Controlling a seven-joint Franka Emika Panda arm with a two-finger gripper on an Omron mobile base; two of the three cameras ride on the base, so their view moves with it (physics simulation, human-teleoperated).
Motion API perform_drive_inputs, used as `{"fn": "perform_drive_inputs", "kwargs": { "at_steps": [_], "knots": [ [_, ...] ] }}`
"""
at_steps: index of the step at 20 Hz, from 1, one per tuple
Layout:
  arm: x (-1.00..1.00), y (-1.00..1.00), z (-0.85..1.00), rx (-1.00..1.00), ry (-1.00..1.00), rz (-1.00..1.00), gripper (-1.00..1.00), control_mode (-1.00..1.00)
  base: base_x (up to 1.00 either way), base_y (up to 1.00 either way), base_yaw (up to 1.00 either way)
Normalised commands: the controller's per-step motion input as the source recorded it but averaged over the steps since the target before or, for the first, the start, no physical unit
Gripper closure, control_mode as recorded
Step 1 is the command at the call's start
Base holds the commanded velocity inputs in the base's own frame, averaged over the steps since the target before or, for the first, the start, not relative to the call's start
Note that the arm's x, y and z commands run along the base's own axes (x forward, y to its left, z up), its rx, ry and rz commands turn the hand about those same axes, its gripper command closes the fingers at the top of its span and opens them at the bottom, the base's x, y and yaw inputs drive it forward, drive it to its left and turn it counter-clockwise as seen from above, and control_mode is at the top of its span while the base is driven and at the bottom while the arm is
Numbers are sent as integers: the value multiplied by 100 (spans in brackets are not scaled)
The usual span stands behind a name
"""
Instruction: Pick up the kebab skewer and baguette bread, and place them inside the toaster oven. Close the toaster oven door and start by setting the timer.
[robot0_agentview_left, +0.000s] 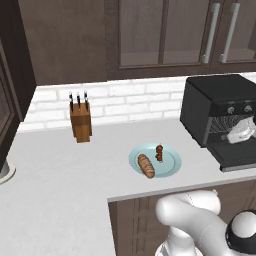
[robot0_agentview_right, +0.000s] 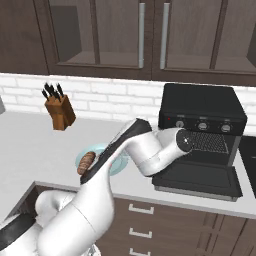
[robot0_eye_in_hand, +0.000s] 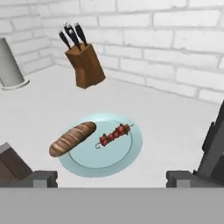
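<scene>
The baguette bread and the kebab skewer lie side by side on a pale blue plate on the counter. To the right stands the black toaster oven. Its door is folded down flat, and the wire rack shows inside. My gripper hangs at the oven's mouth, above the lowered door and well right of the plate. It is open and holds nothing.
A wooden knife block stands against the white brick wall, left of the plate. A grey cylinder sits at the far left of the counter. Dark cabinets hang overhead. The counter edge runs just in front of the plate.
</scene>
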Motion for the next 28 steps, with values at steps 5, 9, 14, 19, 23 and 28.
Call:
{"fn": "perform_drive_inputs", "kwargs": {
  "at_steps": [5,9,14,19,23,28],
  "knots": [
    [14,-100,-20,17,-11,21,-100,-100,0,0,0],
    [30,-87,-3,19,-8,11,-100,-100,0,0,0],
    [53,-45,-5,21,-10,2,-100,-100,0,0,0],
    [45,-15,-29,19,-12,0,-100,-100,0,0,0],
    [43,-14,-35,5,-12,0,-100,-100,0,0,0],
    [41,-11,-21,0,-6,-5,-100,-100,0,0,0]
  ]
}}
